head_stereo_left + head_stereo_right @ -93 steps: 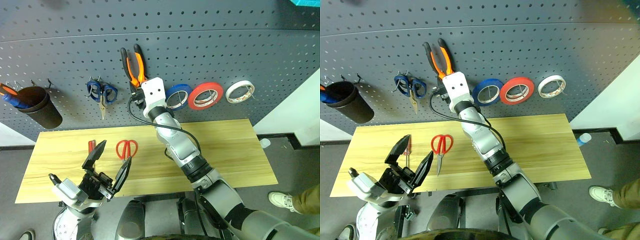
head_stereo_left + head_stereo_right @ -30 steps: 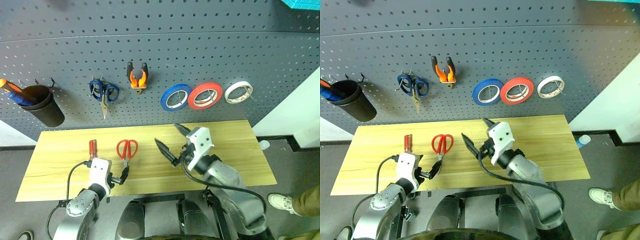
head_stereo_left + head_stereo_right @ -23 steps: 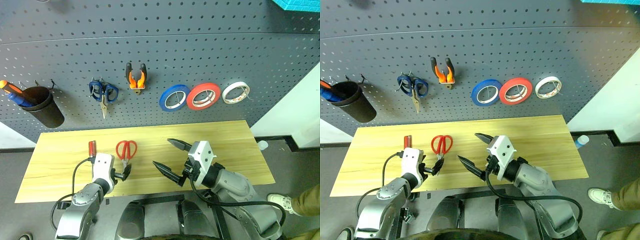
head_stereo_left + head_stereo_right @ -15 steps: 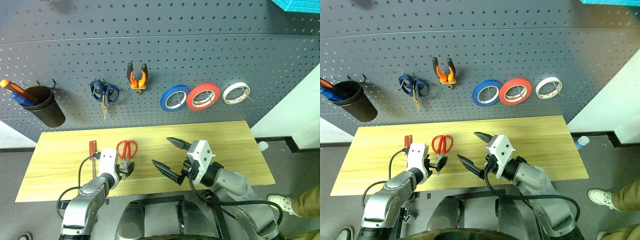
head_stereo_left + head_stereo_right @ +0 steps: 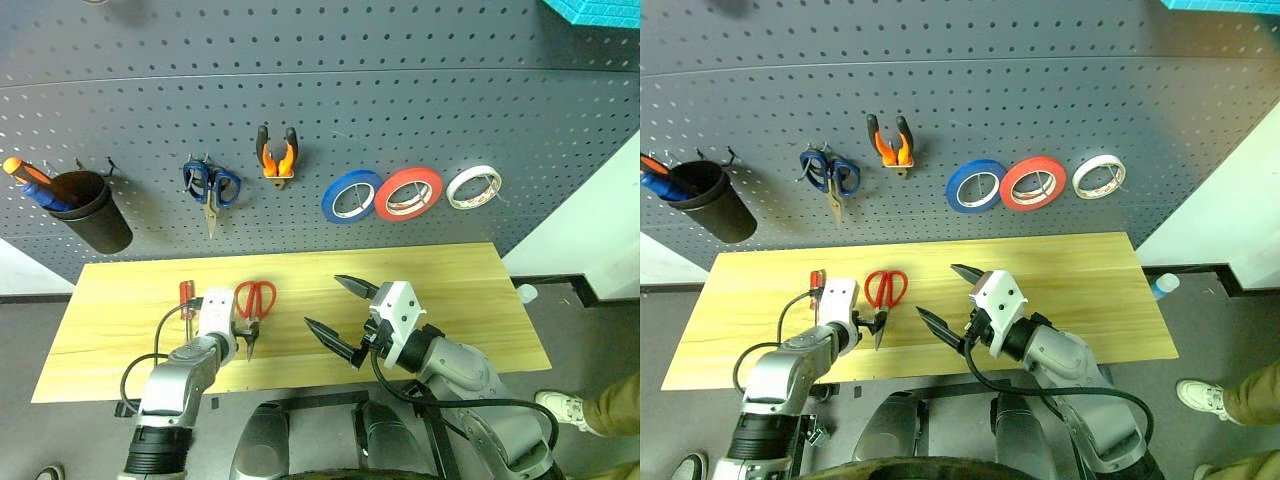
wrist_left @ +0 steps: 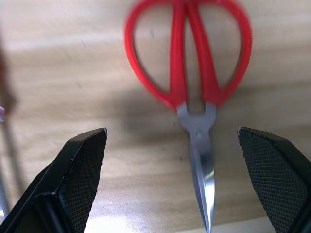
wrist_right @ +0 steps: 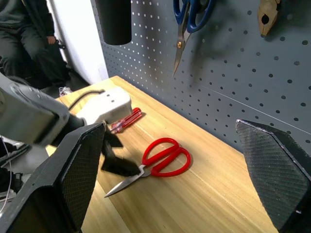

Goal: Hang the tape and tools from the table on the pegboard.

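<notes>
My left end effector (image 5: 243,337) sits low and left of centre in the left eye view, over the near part of the surface (image 5: 470,290), with both fingers spread wide and nothing between them. The red-handled scissors (image 5: 252,308) lie flat on the wood right at it. Their long axis runs from the loops, which point toward the pegboard (image 5: 420,90), down to the blade tip, which points back at the near edge of the surface. In the left wrist view the blades run up the lower middle of the frame between my two fingers, slightly nearer one of them, with the pivot and red loops beyond in the upper half; the fingers stand to either side of the blades without touching them. So the scissors lie straight ahead along my pointing line, tip first.

My right end effector (image 5: 340,314) hangs lower centre, also wide and empty, well apart from the scissors, so the left is plainly the nearer one.

The small red-handled screwdriver (image 5: 184,295) lies just left of the scissors, roughly parallel to them. The pliers (image 5: 276,154) already hang on the pegboard, upper centre, and the red roll of tape (image 5: 408,193) hangs right of centre.

I judge the closing line should cross the blades near the pivot.
</notes>
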Tool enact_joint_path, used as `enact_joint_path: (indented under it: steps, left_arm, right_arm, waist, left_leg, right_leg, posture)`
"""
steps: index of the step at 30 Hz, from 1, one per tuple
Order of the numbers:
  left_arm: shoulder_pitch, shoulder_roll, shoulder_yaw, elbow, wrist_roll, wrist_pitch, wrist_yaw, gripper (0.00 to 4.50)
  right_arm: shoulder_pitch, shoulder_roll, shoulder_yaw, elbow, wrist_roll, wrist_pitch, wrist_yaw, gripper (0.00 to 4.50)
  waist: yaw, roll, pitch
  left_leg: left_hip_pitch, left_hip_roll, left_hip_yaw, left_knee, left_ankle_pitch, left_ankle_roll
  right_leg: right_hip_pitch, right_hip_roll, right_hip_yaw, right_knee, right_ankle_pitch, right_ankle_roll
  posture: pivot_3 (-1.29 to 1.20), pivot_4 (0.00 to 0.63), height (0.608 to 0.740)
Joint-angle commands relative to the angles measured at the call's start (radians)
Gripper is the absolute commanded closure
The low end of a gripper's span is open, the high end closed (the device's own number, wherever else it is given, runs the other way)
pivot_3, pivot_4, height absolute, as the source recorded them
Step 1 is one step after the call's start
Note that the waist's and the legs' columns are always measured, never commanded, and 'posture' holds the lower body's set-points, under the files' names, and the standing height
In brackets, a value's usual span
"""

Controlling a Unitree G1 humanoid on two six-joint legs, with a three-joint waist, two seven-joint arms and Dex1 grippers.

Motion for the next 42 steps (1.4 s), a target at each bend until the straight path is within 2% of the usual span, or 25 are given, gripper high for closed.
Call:
enact_joint_path:
  steps: [1,10,34,42]
  left_arm:
    - [-0.031,-0.011,-0.01,0.016,0.013,-0.014,-0.002,0.0]
    - [-0.107,-0.039,0.0,0.132,0.037,-0.039,0.017,0.0]
    - [-0.131,-0.081,-0.026,0.206,0.099,0.028,0.048,0.0]
    - [-0.102,-0.087,-0.024,0.178,0.098,0.06,0.045,0.0]
  right_arm:
    - [0.0,0.01,0.01,-0.033,-0.002,-0.02,-0.005,0.01]
    - [0.014,0.008,0.014,-0.045,-0.013,-0.016,-0.017,0.01]
    - [0.028,0.007,0.028,-0.063,-0.037,-0.004,-0.05,0.01]
    - [0.024,0.012,0.029,-0.067,-0.042,0.001,-0.062,0.01]
  waist:
    - [0.0,0.0,0.0]
    - [-0.001,-0.001,0.0]
    - [-0.001,0.0,-0.002]
    - [-0.002,0.001,-0.003]
  left_leg:
    - [0.0,0.0,0.0,0.0,0.0,0.0]
    - [0.0,0.0,0.0,0.0,0.001,-0.001]
    - [0.002,-0.001,-0.001,0.0,0.0,-0.001]
    - [0.002,-0.001,-0.001,0.0,0.0,-0.001]
  right_leg:
    - [0.0,0.0,0.0,0.0,0.0,0.0]
    - [0.0,0.0,0.0,0.0,0.0,0.0]
    - [0.003,0.0,0.0,0.0,0.0,0.0]
    - [0.003,0.0,0.0,0.0,0.0,0.0]
  posture:
    - [0.3,0.118,0.703]
    - [0.29,0.121,0.703]
    - [0.28,0.132,0.703]
    - [0.28,0.135,0.703]
